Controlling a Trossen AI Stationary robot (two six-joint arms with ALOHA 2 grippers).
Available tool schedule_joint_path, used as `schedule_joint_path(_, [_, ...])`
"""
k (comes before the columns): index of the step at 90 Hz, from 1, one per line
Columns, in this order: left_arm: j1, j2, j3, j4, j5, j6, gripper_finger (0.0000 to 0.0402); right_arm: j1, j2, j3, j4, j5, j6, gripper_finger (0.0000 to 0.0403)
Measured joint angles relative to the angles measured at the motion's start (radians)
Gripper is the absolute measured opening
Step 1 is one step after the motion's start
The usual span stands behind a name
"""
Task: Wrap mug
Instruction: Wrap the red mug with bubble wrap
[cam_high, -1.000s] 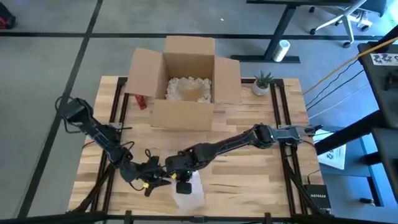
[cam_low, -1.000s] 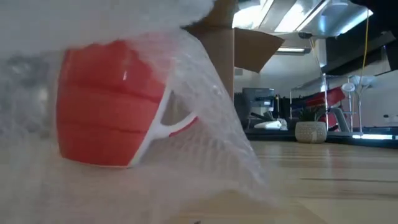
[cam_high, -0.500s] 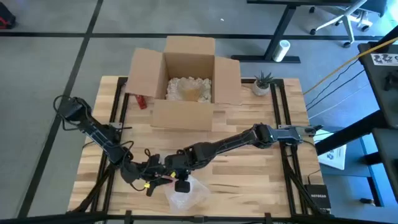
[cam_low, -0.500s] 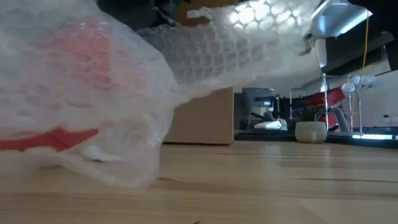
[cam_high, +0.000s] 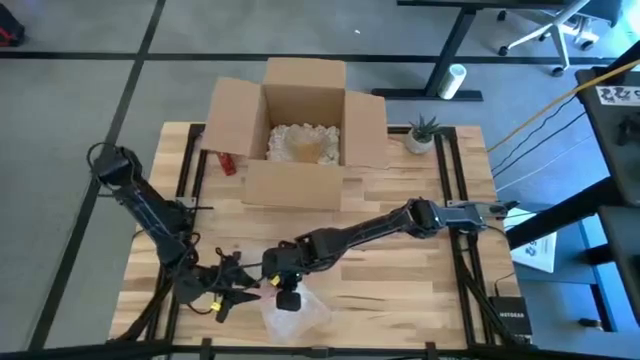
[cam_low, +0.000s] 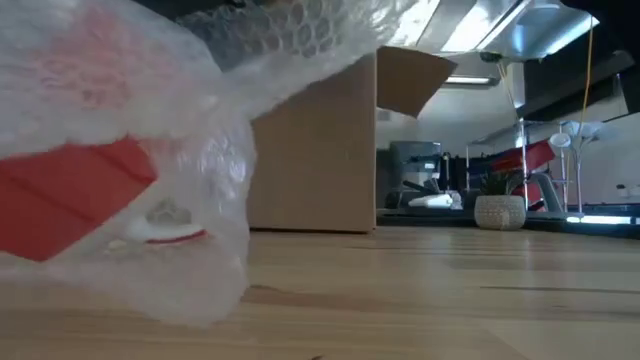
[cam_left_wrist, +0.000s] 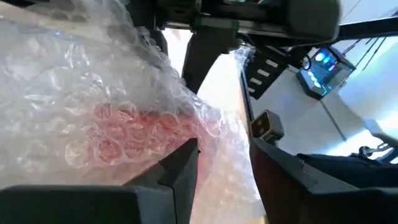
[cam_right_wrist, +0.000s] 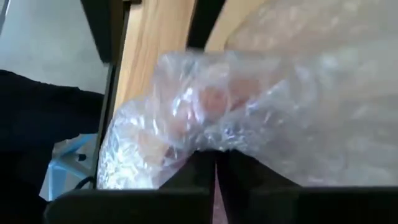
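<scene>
**Mug mostly covered, wrap not yet closed**

The red mug (cam_low: 75, 195) lies tilted under bubble wrap (cam_high: 297, 312) at the worktop's (cam_high: 400, 270) near edge. The right hand (cam_high: 283, 292) pinches the wrap; the left hand (cam_high: 222, 297) sits spread beside it. Loose ends likely need tucking.

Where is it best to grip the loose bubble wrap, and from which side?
Probably the free flap of the bubble wrap at the front table edge, approached from above: it lies loose beside the red mug, away from the right end effector.
</scene>
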Motion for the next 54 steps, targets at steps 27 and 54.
schedule_joint_path(27, [-0.11,-0.017,0.0,-0.17,-0.055,-0.222,0.0128,0.0,0.047,0.001,0.053,-0.036,0.009,0.0])
schedule_joint_path(54, [-0.13,0.061,0.0,-0.306,-0.055,-0.505,0.0128,0.0,0.052,0.032,0.079,-0.054,0.01,0.0])
